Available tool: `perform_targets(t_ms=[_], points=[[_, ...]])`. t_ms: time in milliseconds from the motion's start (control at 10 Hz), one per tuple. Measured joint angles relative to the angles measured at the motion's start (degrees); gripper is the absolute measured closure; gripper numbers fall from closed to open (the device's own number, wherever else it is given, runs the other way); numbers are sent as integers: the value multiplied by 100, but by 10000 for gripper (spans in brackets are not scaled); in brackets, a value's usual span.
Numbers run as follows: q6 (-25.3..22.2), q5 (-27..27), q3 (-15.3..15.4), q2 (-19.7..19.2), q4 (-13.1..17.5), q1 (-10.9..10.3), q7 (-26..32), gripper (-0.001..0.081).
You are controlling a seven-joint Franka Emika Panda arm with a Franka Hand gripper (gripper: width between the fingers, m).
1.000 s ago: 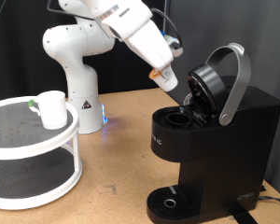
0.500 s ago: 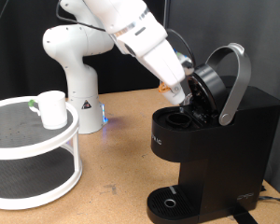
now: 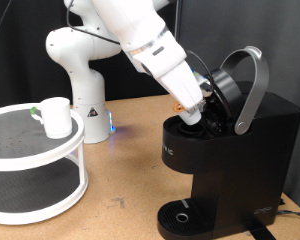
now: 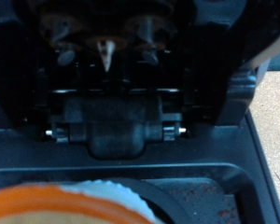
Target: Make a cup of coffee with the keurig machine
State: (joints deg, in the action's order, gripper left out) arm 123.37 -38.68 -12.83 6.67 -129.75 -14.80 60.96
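The black keurig machine (image 3: pixel 240 150) stands at the exterior view's right with its domed lid (image 3: pixel 225 90) and silver handle (image 3: pixel 255 85) raised. My gripper (image 3: pixel 193 113) reaches down at a slant into the open pod chamber, shut on a small white pod. In the wrist view the pod (image 4: pixel 75 201) shows as a round white shape with an orange edge, just over the chamber opening (image 4: pixel 191 191). The lid's underside with its needle (image 4: pixel 106 51) faces the camera. The white cup (image 3: pixel 56 116) stands on the top shelf of a round rack, far from the gripper.
The white two-tier round rack (image 3: pixel 30 150) fills the exterior view's left. The white arm base (image 3: pixel 78 70) stands behind it on the brown table. The machine's round drip tray (image 3: pixel 180 217) holds nothing.
My gripper has moved down and to the exterior view's right, from above the machine's front to inside the open chamber under the lid. The cup and machine have not moved.
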Motion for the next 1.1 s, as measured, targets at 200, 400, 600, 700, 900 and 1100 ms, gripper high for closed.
perform_targets(t_ms=[200,400,600,700,900,1100], points=[[77,-2,40,-95,-13,0,0,372],[137,-2,72,-128,-43,0,0,372],[209,25,95,-199,-54,0,-1,372],[260,41,112,-236,-56,0,-1,372],[323,74,152,-259,-58,0,-9,372],[325,74,155,-264,-62,0,-9,372]])
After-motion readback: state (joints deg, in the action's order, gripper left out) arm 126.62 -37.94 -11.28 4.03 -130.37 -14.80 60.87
